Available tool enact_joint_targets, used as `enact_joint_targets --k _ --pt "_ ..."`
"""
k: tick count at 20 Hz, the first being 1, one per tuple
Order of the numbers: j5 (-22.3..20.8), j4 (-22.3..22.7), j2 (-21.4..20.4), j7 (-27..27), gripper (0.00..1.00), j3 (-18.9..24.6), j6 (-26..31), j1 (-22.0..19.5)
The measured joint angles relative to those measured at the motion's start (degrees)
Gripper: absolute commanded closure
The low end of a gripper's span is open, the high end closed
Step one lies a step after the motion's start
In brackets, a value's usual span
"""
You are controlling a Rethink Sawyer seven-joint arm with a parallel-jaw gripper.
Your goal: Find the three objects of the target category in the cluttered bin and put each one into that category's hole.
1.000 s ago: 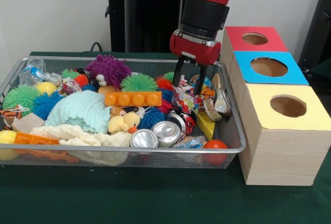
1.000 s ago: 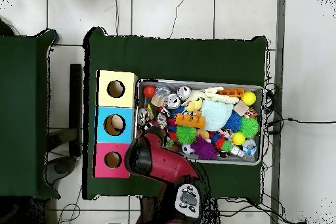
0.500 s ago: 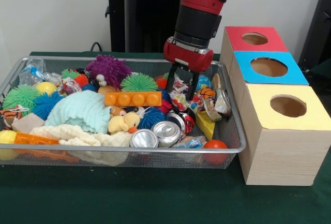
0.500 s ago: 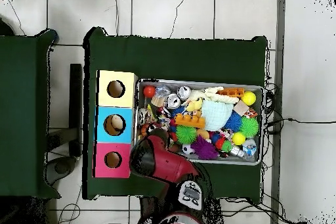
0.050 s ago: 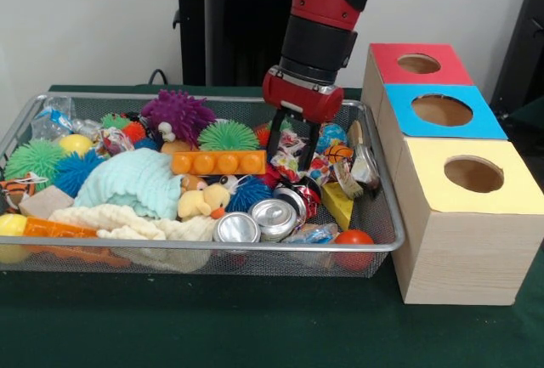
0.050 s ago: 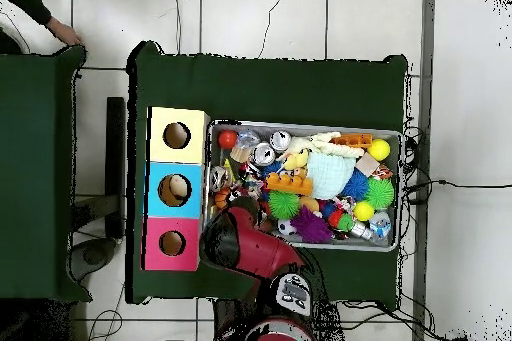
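Wire bin (image 5: 374,240) sits on the green surface (image 5: 255,325), crammed with toys, just beside the three-hole box (image 5: 463,215). Above its right end, the end effector (image 5: 293,140) hangs with fingers spread, straddling crinkly snack wrappers (image 5: 293,145); nothing looks clamped.

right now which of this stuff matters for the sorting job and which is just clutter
Job: gripper, open over the wrappers; wire bin; three holed boxes.
Clutter, likely: purple spiky ball; mint cloth; crushed cans; orange block; plush duck.
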Motion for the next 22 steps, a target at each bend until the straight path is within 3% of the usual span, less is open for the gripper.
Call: enact_joint_targets --k 8,9,15,22 --pt "-1.12 -0.24 1.45 0.00 0.00 1.67 -2.00 -1.45" --pt "-1.24 -0.31 1.87 0.00 1.00 1.94 -2.70 -1.71" --pt "-1.25 -0.41 3.25 0.00 1.00 2.60 -7.45 -1.92" --pt "-1.20 -0.40 3.19 0.00 1.00 3.40 -7.51 -1.79"
